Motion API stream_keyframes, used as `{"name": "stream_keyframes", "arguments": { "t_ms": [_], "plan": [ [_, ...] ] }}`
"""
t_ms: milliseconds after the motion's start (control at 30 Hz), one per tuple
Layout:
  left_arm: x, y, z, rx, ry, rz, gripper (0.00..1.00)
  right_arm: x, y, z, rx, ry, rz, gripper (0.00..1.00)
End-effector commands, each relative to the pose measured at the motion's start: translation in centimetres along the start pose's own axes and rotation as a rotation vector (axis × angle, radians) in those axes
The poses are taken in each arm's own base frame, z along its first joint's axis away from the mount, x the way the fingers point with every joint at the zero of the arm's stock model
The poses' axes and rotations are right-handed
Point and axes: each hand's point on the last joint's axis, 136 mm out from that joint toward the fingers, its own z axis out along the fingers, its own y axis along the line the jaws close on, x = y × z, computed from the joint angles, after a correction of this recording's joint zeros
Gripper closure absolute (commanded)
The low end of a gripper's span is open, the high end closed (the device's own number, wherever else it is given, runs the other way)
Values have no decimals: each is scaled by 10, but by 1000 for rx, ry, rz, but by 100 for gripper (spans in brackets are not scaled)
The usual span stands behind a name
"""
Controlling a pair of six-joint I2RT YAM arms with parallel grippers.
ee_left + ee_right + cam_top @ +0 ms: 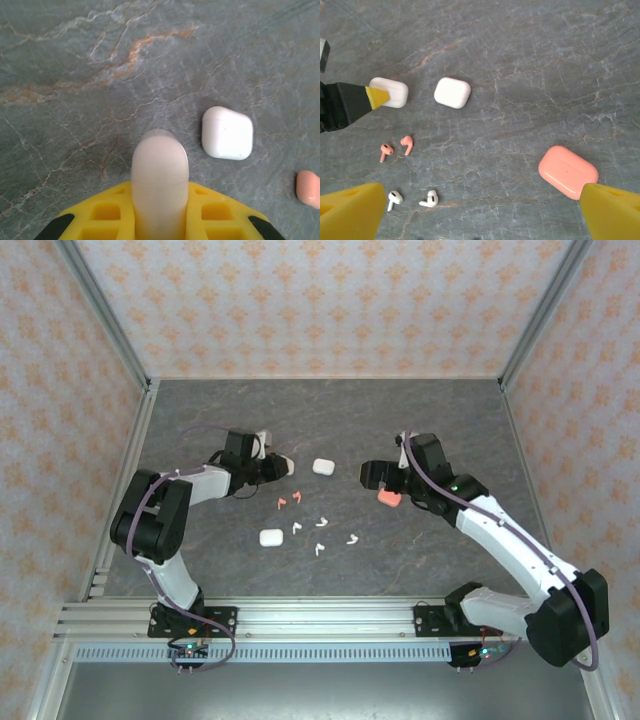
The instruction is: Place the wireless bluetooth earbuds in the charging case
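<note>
Earbuds (pixel 321 522) lie loose mid-counter btw the arms, none in a case yet: 2 pink buds (pixel 407 144), white buds (pixel 429 199) beside them. Left hand (pixel 268 468) is clamped on a white case (pixel 160 170), lid seems shut. Right hand (pixel 485 220) gapes wide, empty, w/ pink case (pixel 568 171) just beside one finger. Prob. a lid must open first. Keep the held case steady & low on the counter (pixel 450 420). Narrow the right hand before dropping on one tiny bud, else it skids.
</note>
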Motion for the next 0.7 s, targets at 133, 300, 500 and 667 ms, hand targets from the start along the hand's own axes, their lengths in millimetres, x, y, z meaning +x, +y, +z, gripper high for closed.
{"name": "stream_keyframes", "arguments": {
  "t_ms": [133,300,500,667],
  "plan": [
    [-1,9,6,2,17,-49,82,10,-12,10,58,47,-6,0],
    [2,18,8,-12,22,-68,64,14,-10,22,56,107,-63,0],
    [-8,31,-5,-74,-13,-67,38,8,-5,46,75,196,-202,1],
    [-21,32,-25,-112,-66,-47,24,3,15,84,55,258,-346,2]
  ]
}}
